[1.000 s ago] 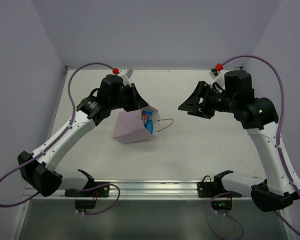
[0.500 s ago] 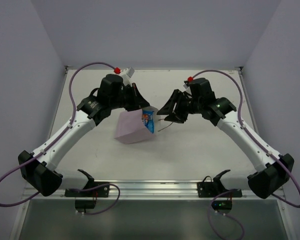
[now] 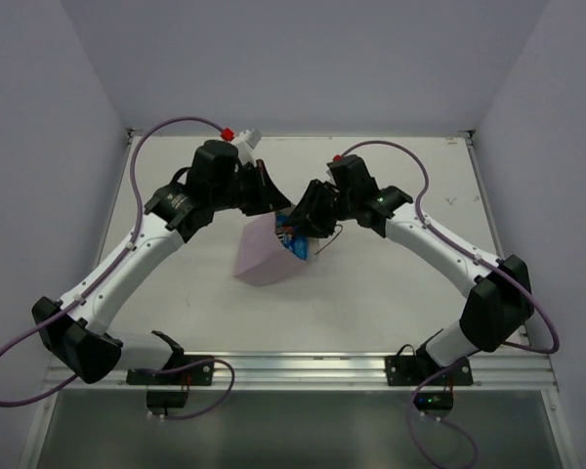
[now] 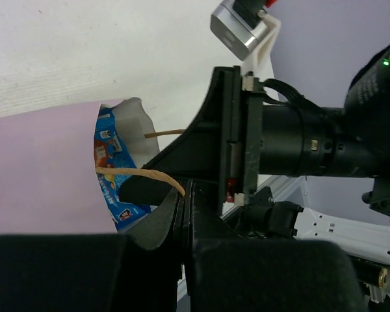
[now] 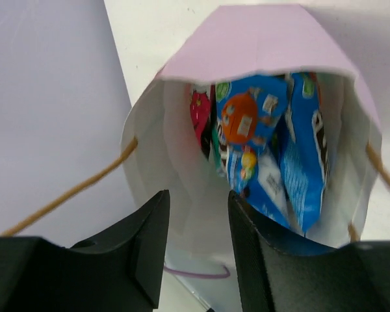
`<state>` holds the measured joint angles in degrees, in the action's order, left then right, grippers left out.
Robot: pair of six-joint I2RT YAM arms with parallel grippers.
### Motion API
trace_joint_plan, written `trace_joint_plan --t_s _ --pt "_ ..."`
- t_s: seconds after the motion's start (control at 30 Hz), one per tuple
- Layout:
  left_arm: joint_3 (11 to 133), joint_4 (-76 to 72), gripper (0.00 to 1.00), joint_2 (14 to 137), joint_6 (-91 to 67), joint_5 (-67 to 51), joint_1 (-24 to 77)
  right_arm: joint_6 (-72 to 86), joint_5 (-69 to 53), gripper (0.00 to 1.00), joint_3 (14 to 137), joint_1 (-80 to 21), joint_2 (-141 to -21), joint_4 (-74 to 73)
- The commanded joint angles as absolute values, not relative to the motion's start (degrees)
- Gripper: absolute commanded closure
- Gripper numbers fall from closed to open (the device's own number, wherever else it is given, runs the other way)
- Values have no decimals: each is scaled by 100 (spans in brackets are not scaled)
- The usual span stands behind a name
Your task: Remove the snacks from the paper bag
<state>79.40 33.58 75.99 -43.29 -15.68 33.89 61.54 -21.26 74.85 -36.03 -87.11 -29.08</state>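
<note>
**Spread Claw at the Bag Mouth**

Saw from above only the paper bag tipped at the middle of the table, mouth toward 2 o'clock, left gripper at its 12, right gripper at its 2. Found by left wrist view those fingers pressed together on a cord handle. Found by right wrist view a spread claw pinching nothing, facing snacks inside the bag.
</note>
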Motion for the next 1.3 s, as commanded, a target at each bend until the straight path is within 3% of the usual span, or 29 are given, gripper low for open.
trace_joint_plan --t_s 0.0,0.37,0.57,1.27 --pt "8437 3295 100 7567 -4184 -1784 3410 6249 -1916 56 7523 -3656 -9051 -2443" --pt "8464 3436 100 7620 -4043 -1784 3393 6082 -1327 53 7260 -3788 -9044 -2681" --pt "8245 3375 100 7611 -3973 -1819 3384 5652 -1152 44 7514 -3876 -8667 -2926" --pt "8367 3314 100 7664 -4043 -1995 3375 5476 -764 44 7760 -3885 -8964 -3173"
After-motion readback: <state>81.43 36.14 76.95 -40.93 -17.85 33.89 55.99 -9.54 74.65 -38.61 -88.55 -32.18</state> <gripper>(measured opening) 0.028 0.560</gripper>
